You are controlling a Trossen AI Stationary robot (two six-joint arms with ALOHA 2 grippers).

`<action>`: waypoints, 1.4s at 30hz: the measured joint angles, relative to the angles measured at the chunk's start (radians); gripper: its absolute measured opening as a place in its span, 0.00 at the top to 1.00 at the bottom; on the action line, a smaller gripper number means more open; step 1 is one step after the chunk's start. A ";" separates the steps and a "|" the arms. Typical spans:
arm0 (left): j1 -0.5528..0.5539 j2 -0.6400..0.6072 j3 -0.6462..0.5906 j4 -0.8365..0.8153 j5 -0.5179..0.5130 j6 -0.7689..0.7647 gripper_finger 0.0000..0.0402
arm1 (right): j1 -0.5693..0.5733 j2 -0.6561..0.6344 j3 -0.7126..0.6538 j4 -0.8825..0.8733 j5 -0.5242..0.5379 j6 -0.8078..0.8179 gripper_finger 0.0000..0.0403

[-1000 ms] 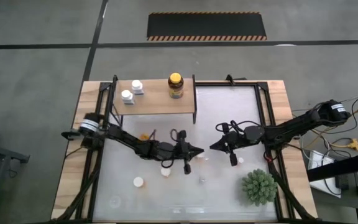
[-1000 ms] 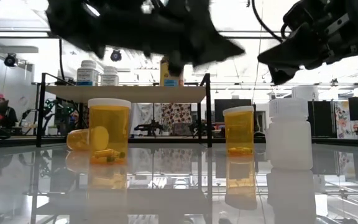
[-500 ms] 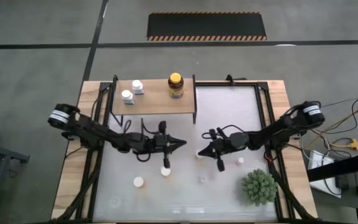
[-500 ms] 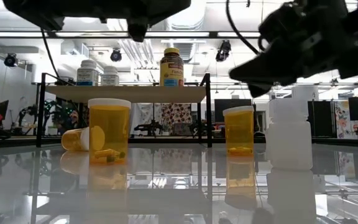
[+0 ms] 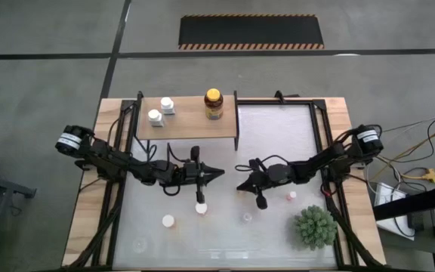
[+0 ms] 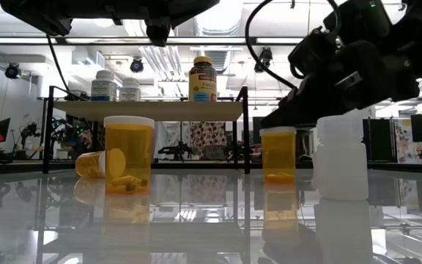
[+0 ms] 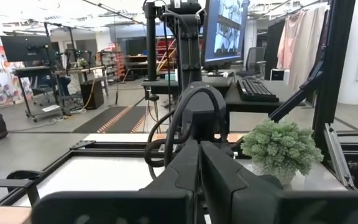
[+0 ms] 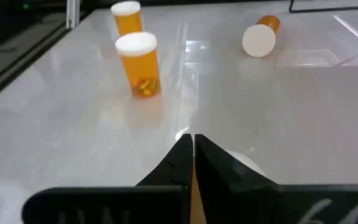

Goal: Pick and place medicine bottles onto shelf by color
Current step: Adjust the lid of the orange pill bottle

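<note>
- Looking down, both arms meet mid-bench; left end effector point(image 5: 219, 174) and right end effector point(image 5: 240, 186) pinched closed, empty.
- Low view shows orange bottle point(image 6: 129, 153) standing below them, jar point(image 6: 202, 79) on shelf point(image 6: 146, 110).

Count's on! Four orange translucent pill bottles with white caps: the two upright bottles left of centre point(image 6: 129, 152), the upright bottle right of centre point(image 6: 278, 154), the toppled bottle at left point(image 6: 94, 164). Three white plastic bottles: the shelf pair, upper left point(image 6: 103, 86), plus the lone white bottle at right point(image 6: 341, 160). One dark amber yellow-capped jar point(image 6: 202, 78). One spiky green plant point(image 5: 313, 227). One light-wood shelf board point(image 6: 149, 110).
</note>
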 joint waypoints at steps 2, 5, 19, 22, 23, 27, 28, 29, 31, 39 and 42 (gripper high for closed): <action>0.000 0.000 0.000 0.001 0.000 0.000 1.00 | 0.000 0.005 0.002 0.001 -0.006 0.008 0.98; 0.000 0.000 -0.002 0.003 0.000 0.000 1.00 | 0.000 -0.014 0.010 -0.019 -0.008 0.000 0.98; -0.001 0.001 -0.010 0.026 0.001 0.000 1.00 | -0.006 -0.006 0.011 -0.054 0.050 -0.042 0.98; -0.001 0.001 -0.010 0.027 0.001 0.000 1.00 | -0.006 0.016 0.014 -0.040 0.049 -0.034 0.98; -0.001 0.001 -0.010 0.027 0.001 0.000 1.00 | -0.006 0.014 0.016 -0.044 0.048 -0.034 0.98; 0.000 0.001 -0.010 0.028 0.001 0.000 1.00 | -0.006 -0.035 0.022 -0.080 0.046 -0.068 0.98; 0.000 0.001 -0.010 0.028 0.001 0.000 1.00 | -0.006 -0.050 0.022 -0.083 0.046 -0.077 0.98; 0.000 0.001 -0.010 0.028 0.001 0.000 1.00 | -0.006 -0.064 0.024 -0.075 0.046 -0.084 0.98; 0.000 0.001 -0.010 0.028 0.001 0.000 1.00 | -0.006 -0.090 0.025 -0.073 0.046 -0.091 0.98; 0.000 0.001 -0.010 0.030 0.002 0.001 1.00 | -0.007 -0.018 0.018 -0.088 0.054 -0.056 0.98; 0.000 0.001 -0.009 0.030 0.002 0.001 1.00 | -0.007 0.013 0.019 -0.070 0.055 -0.047 0.98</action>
